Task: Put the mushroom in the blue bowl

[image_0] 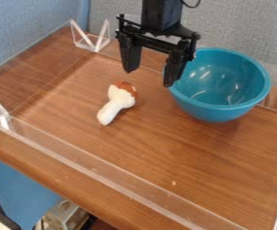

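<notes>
Mushroom (118, 103): lying flat, likely light, rigid, smooth; grip across thick stem. Gripper (153, 72): jaws apart, empty. Bowl (221, 84) beside

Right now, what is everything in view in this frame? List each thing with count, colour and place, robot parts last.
mushroom: one, cream stem with reddish-brown cap, lying on its side near the table's middle, left of the bowl.
blue bowl: one, teal-blue, upright at the right side, nothing visible inside.
table: one, brown wood.
clear wall: low transparent barrier along the table's edges.
gripper: one, black, pointing down, jaws open, holding nothing, above the table between mushroom and bowl.
</notes>
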